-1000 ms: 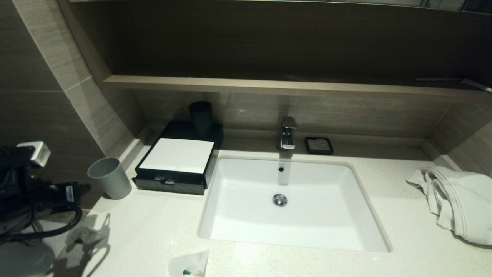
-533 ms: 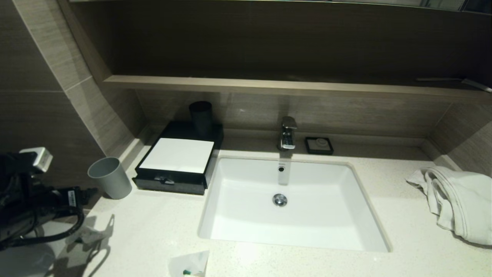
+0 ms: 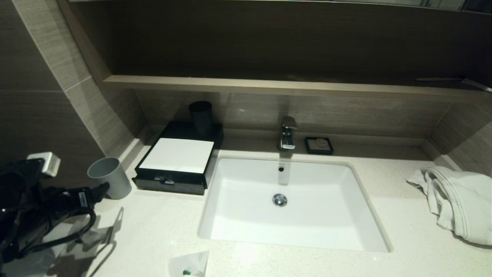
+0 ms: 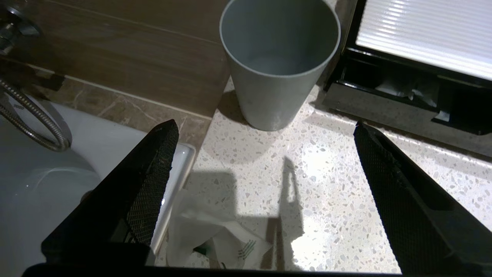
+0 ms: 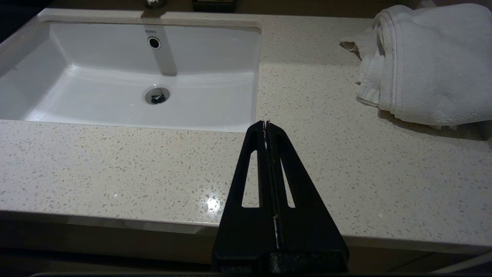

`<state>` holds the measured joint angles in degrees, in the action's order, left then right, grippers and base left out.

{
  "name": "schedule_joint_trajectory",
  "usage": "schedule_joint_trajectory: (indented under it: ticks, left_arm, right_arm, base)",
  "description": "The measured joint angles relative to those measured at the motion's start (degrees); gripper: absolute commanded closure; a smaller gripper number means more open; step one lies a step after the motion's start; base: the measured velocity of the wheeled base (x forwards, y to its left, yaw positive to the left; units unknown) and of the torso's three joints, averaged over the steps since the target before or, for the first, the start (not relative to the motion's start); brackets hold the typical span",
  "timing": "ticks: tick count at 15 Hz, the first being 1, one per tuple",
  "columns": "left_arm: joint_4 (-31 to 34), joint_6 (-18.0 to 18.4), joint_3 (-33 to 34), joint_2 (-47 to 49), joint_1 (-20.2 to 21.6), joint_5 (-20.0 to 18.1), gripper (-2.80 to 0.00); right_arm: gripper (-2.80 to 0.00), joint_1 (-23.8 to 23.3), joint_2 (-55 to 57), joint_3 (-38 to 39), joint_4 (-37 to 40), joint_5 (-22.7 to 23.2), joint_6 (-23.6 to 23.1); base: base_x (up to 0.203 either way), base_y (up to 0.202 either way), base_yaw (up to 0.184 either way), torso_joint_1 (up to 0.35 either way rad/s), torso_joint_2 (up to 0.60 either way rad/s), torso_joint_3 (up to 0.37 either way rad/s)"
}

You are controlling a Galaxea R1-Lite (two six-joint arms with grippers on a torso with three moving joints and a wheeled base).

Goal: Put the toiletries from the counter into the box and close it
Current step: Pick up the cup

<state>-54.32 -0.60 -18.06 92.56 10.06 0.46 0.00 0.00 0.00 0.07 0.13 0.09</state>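
One crinkly white sachet (image 3: pixel 190 263) with a green item lies at the counter's (image 3: pixel 153 227) front edge, left of the sink. Another sachet (image 4: pixel 207 234) lies on the counter (image 4: pixel 326 192) under my left gripper (image 4: pixel 265 125), near the counter's left edge. That gripper is open and empty, low over the counter, just short of the grey cup (image 4: pixel 278 61). In the head view it (image 3: pixel 99 191) is at the far left. The black box (image 3: pixel 177 156) has its drawer (image 4: pixel 403 86) slightly pulled out, with white sachets inside. My right gripper (image 5: pixel 266 124) is shut and empty above the counter's front edge.
The grey cup (image 3: pixel 109 177) stands left of the box. A black cup (image 3: pixel 201 115) stands on the box's back. A white towel (image 3: pixel 457 200) lies at the right. The faucet (image 3: pixel 287 132) and soap dish (image 3: pixel 319 145) stand behind the sink (image 3: pixel 238 215). A white fixture (image 4: pixel 46 173) lies beyond the counter's left edge.
My left arm has moved down and to the right, bringing its gripper closer to the grey cup. Nothing else has moved.
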Motion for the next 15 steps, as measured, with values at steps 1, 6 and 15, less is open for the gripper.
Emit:
schedule_joint_trajectory:
  ticks: [1, 6, 15]
  left_arm:
    - [-0.2, 0.0, 0.3, 0.9, 0.0, -0.5, -2.8]
    - [-0.8, -0.3, 0.7, 3.2, 0.9, -3.7, -2.8]
    - [-18.3, 1.9, 7.4, 9.2, 4.3, -10.0, -2.8]
  right_arm:
    - [0.0, 0.0, 0.0, 0.0, 0.0, 0.0, 0.0]
    - [0.0, 0.0, 0.0, 0.0, 0.0, 0.0, 0.0]
    - [0.0, 0.0, 0.0, 0.0, 0.0, 0.0, 0.0]
  base:
    - [0.0, 0.0, 0.0, 0.0, 0.0, 0.0]
    - [0.0, 0.0, 0.0, 0.0, 0.0, 0.0]
    - [0.0, 0.0, 0.0, 0.0, 0.0, 0.0]
